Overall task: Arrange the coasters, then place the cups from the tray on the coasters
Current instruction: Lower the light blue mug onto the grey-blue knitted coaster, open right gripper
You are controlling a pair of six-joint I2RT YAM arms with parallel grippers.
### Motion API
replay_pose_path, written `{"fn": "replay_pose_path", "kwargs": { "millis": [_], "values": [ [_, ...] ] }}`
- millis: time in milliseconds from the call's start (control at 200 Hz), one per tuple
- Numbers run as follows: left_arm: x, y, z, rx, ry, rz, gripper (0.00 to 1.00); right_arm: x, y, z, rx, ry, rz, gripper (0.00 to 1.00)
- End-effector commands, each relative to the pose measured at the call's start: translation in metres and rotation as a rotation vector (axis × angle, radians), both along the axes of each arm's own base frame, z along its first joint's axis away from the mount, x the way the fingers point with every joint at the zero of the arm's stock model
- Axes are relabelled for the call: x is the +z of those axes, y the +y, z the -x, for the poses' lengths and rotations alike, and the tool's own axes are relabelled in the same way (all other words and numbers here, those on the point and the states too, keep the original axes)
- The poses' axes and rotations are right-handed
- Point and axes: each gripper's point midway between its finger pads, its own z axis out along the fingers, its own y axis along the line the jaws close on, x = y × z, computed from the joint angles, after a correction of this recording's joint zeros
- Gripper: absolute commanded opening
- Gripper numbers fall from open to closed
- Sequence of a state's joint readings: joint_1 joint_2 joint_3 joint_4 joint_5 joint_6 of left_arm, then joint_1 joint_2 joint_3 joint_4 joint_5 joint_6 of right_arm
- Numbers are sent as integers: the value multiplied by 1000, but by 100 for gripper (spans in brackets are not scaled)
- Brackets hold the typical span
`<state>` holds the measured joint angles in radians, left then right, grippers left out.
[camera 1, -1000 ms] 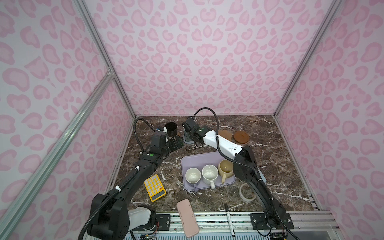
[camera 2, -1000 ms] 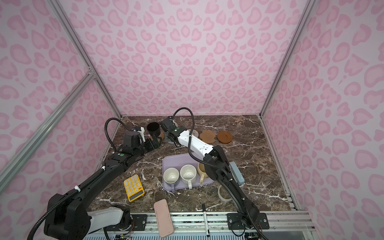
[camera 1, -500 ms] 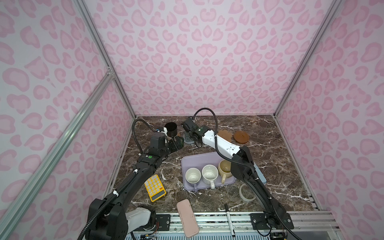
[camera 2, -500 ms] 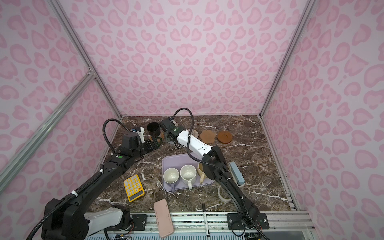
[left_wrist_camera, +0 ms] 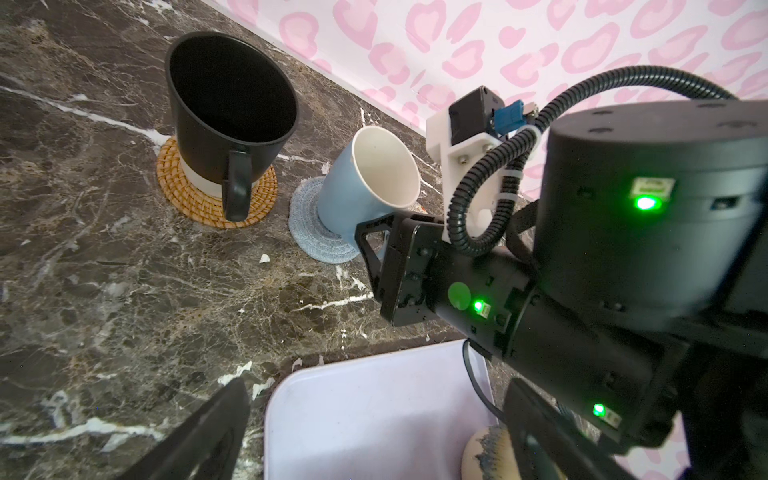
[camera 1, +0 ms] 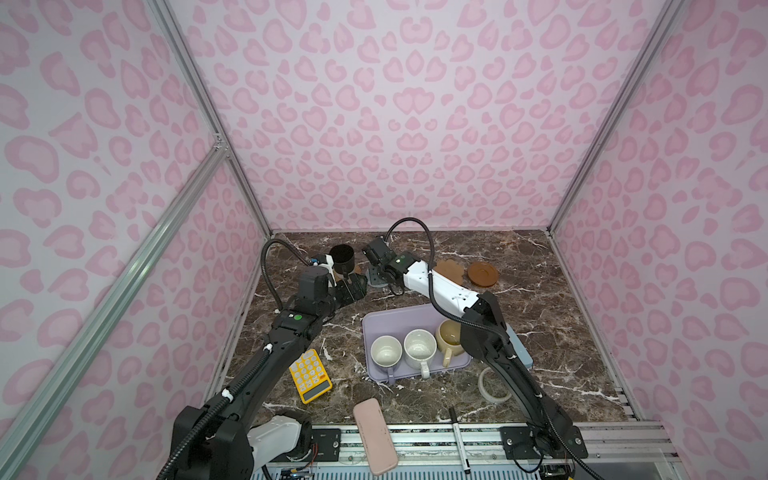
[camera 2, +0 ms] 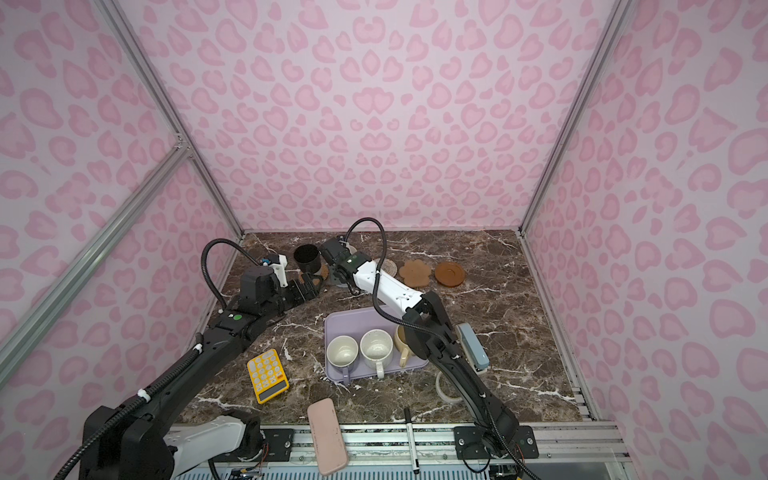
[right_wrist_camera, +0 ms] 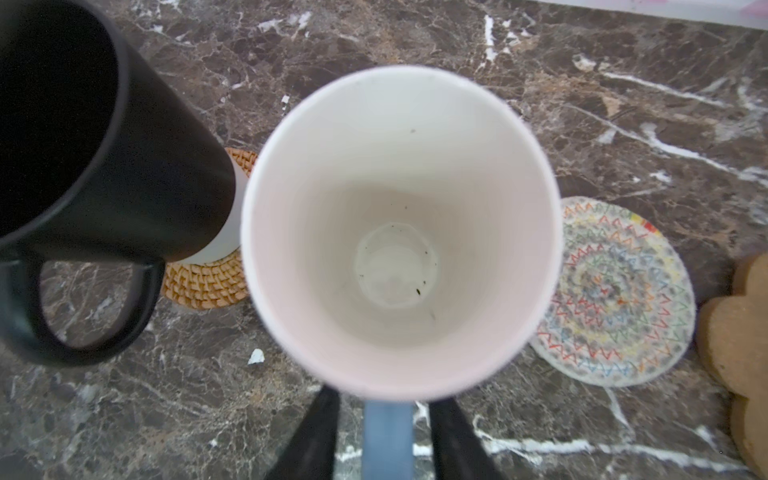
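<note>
**Blue cup on its mat, my right jaws parted at the handle**

At the far left of the marble table (camera 1: 540, 299), the light blue cup (left_wrist_camera: 361, 195) stands on the grey-blue coaster (left_wrist_camera: 305, 237). It is just beside the black cup (left_wrist_camera: 228, 112), which sits on the orange-tan coaster (left_wrist_camera: 183, 199).

My right gripper (right_wrist_camera: 384, 399) is partly open. Its two fingers (right_wrist_camera: 320, 436) straddle the blue handle, and a sliver of table shows on either side of it, so I have hold of nothing.

My left gripper (left_wrist_camera: 376, 388) is spread wide and empty, hanging between the black cup and the far corner of the tray (camera 1: 399, 318).

To the right of the blue cup, three mats lie bare in a row along the back of the table. They are the cream woven coaster (right_wrist_camera: 615, 291), the paw-shaped coaster (camera 2: 414, 272) and the brown disc coaster (camera 2: 449, 273).

The tray lies nearer the front and holds three cups side by side. These are the lavender cup (camera 1: 385, 351), the white speckled cup (camera 1: 419, 345) and the beige-yellow cup (camera 1: 448, 336), the last partly hidden behind my right arm.
</note>
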<state>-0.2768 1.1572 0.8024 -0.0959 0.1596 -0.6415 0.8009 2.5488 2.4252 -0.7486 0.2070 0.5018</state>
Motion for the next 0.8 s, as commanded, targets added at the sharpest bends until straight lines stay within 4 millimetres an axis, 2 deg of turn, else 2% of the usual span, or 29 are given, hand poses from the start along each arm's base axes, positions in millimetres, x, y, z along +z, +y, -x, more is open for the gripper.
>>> {"fn": "replay_pose_path", "kwargs": {
  "millis": [0,155,330,440,540,555,570,595,615,645,650,660,670,795],
  "values": [
    [8,2,0,3,-37,-4,97,-1,11,0,28,6,-40,43],
    [11,7,4,18,-37,-18,97,8,14,5,41,19,-71,47],
    [10,8,11,20,-16,-18,97,13,5,10,33,26,-56,57],
    [15,7,17,11,-25,-6,97,26,-1,17,36,4,-77,64],
    [19,8,23,9,-24,-10,97,39,-10,26,41,-15,-90,66],
    [19,8,24,9,-22,-10,97,36,-12,28,40,-11,-85,71],
    [19,8,25,6,-21,-11,97,47,-14,29,39,-26,-98,73],
    [19,7,27,2,-17,-10,97,50,-18,32,38,-30,-97,76],
    [19,6,29,-3,-17,-10,97,53,-21,35,38,-37,-100,84],
    [20,4,31,-11,-15,-10,97,59,-26,39,39,-48,-108,86],
    [19,3,31,-13,-13,-10,97,60,-27,40,39,-51,-110,87],
    [19,2,32,-17,-14,-11,97,64,-28,41,39,-58,-116,96],
    [20,2,33,-18,-13,-13,97,63,-30,43,39,-59,-115,99],
    [22,-10,44,-54,-6,-42,97,83,-51,64,64,-92,-124,99]
  ]
}}
